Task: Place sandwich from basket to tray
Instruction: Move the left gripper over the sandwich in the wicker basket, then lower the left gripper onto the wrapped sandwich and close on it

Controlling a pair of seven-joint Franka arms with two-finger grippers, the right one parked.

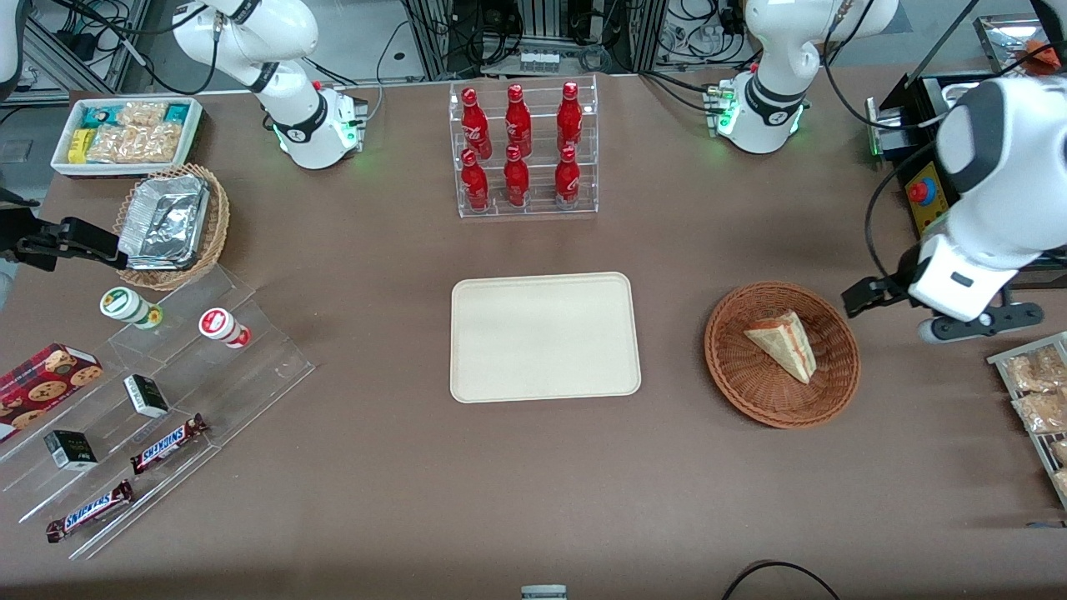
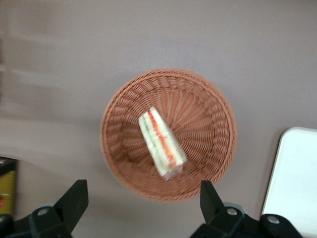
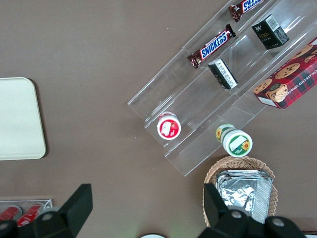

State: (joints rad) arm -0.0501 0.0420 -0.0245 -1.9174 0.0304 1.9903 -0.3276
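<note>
Spread wide and pinching nothing, my jaws hang above the worktop just beside the basket, on its side toward my working arm's end of the table. From my wrist camera both black fingertips show well apart, with the basket's rim between them.

Largest after the brown worktop is the clear stepped shelf toward the parked arm's end. It carries two Snickers bars, small dark boxes and two round tubs, with a red cookie box beside it. Farther from the front camera than that shelf sit a lighter wicker basket holding foil trays and a white bin of snack packets.

The tray lies flat in the middle of the worktop, cream, with nothing on it. Farther from the front camera than the tray stands a clear rack with six red bottles.

The basket, round and reddish-brown, rests near the tray toward my arm's end, apart from it.

The sandwich is in the basket, lying on its side, its narrow tip pointing nearer the front camera. My wrist camera shows its edge with red and green filling between pale bread. It is not touching my jaws.
</note>
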